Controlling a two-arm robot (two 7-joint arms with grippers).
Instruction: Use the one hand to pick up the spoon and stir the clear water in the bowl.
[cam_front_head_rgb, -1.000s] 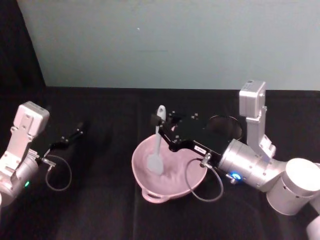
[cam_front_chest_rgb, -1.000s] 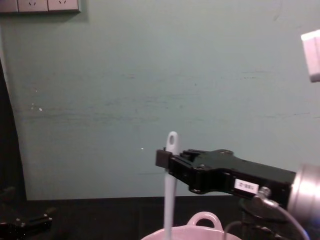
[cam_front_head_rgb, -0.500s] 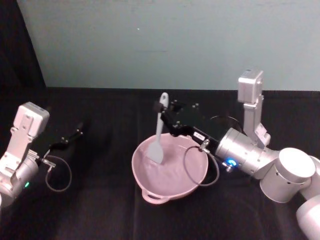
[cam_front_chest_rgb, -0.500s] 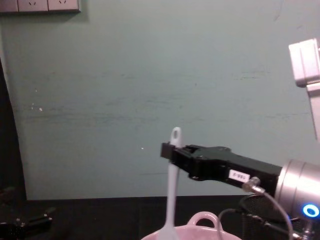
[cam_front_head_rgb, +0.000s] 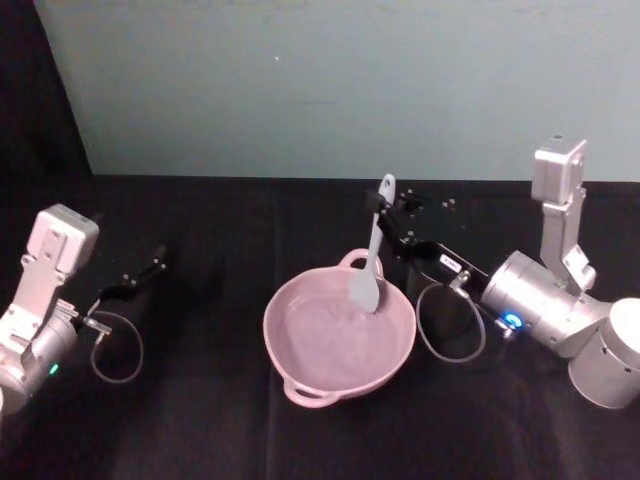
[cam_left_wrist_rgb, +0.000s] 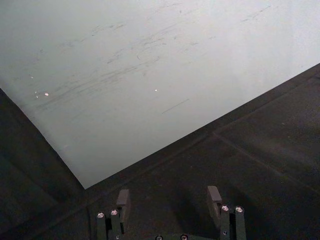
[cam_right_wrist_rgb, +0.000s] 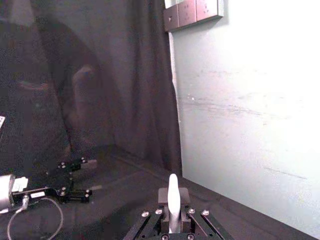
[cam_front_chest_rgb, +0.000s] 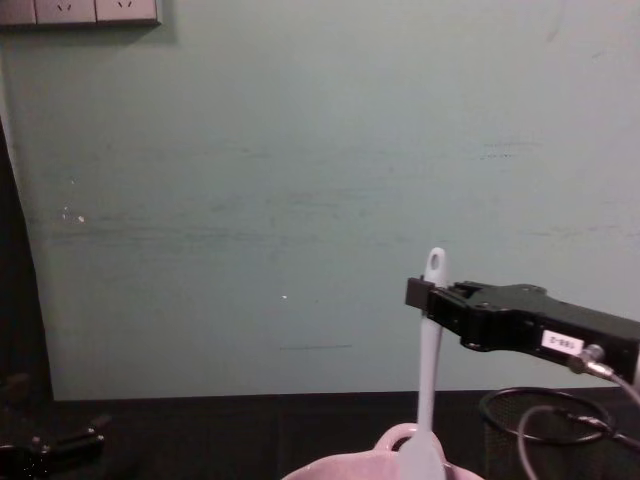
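Note:
My right gripper (cam_front_head_rgb: 379, 205) is shut on the handle of the white spoon (cam_front_head_rgb: 370, 255), near its holed end. The spoon hangs almost upright, and its flat head sits over the far right part of the pale pink bowl (cam_front_head_rgb: 300, 360). In the chest view the right gripper (cam_front_chest_rgb: 418, 297) holds the spoon (cam_front_chest_rgb: 428, 370) above the bowl's rim (cam_front_chest_rgb: 392, 440). The right wrist view shows the spoon's handle (cam_right_wrist_rgb: 173, 200) clamped between the jaws. My left gripper (cam_front_head_rgb: 150, 268) rests open on the table at the left, and its fingers (cam_left_wrist_rgb: 123, 199) stand apart in the left wrist view.
A black wire-mesh cup (cam_front_head_rgb: 445, 310) stands just right of the bowl, under my right arm; in the chest view the mesh cup (cam_front_chest_rgb: 545, 425) is at the lower right. A pale green wall (cam_front_head_rgb: 320, 90) closes the back of the black table.
My right gripper has carried the spoon rightward and back, from the bowl's left side to its far right rim. The spoon's head has stayed at about the same height. The left arm has not moved.

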